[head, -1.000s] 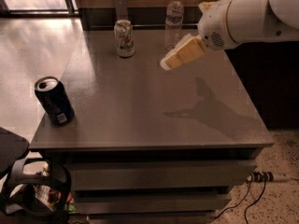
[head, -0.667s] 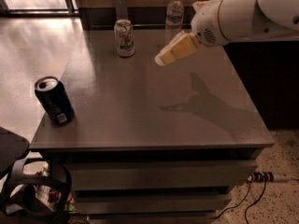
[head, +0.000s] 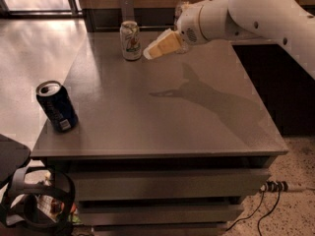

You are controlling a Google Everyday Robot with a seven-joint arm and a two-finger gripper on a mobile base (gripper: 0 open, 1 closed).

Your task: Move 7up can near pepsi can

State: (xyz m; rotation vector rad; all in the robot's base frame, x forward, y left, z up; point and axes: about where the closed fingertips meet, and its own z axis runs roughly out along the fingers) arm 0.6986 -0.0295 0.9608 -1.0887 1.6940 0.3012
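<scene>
The 7up can stands upright near the table's far edge, left of centre. It is pale with green and red markings. The pepsi can is dark blue and stands upright at the table's front left corner. My gripper reaches in from the right on a white arm. Its tan fingertips hang above the table just right of the 7up can, a small gap away.
A clear plastic bottle stands at the back edge, partly hidden behind my arm. A grey upright object stands behind the 7up can. The grey table ends in drawers below. Cables and a power strip lie on the floor at right.
My gripper has moved left toward the 7up can. Both cans have stayed where they were.
</scene>
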